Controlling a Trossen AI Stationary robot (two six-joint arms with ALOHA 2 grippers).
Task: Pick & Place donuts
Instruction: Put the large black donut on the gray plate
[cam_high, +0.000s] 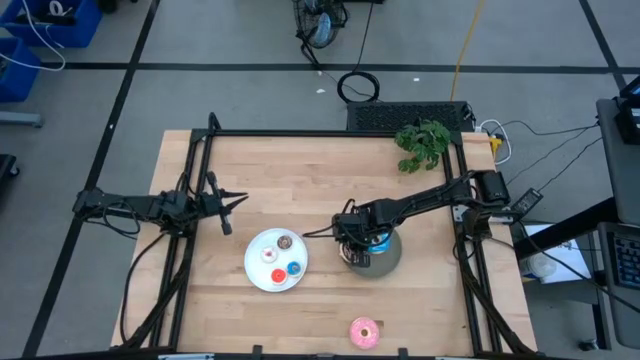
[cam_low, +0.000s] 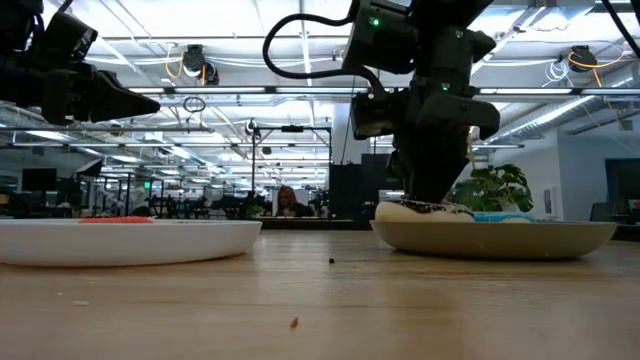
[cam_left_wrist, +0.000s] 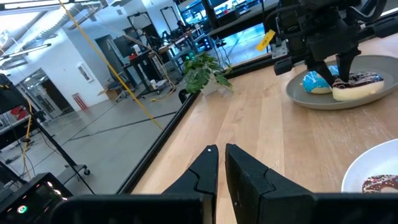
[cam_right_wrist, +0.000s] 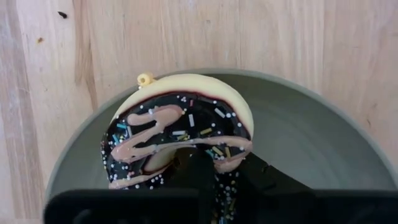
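Observation:
A dark sprinkled chocolate donut (cam_right_wrist: 180, 134) lies on the grey plate (cam_right_wrist: 311, 137) beside a blue sprinkled donut (cam_left_wrist: 316, 81). My right gripper (cam_high: 358, 250) stands over it, pointing steeply down, shut on its ring. The white plate (cam_high: 258, 276) holds the small brown (cam_high: 286, 241), white (cam_high: 268, 255), red (cam_high: 278, 275) and blue (cam_high: 294, 268) donuts. A pink donut (cam_high: 364, 332) lies flat on the table near the front edge. My left gripper (cam_high: 225, 205) hovers shut at the table's left, touching nothing. My right gripper has the chocolate donut's ring (cam_right_wrist: 227, 152) between its two fingers, one finger (cam_right_wrist: 194, 168) in the hole and the other (cam_right_wrist: 267, 177) outside the rim. The fingers come steeply from above. The donut's underside rests on the grey plate (cam_left_wrist: 336, 102).
A potted plant (cam_high: 422, 142) stands at the table's far right. A black frame (cam_high: 330, 133) runs along the table's far and side edges. Bare wood lies between the two plates and the front edge, around the pink donut.

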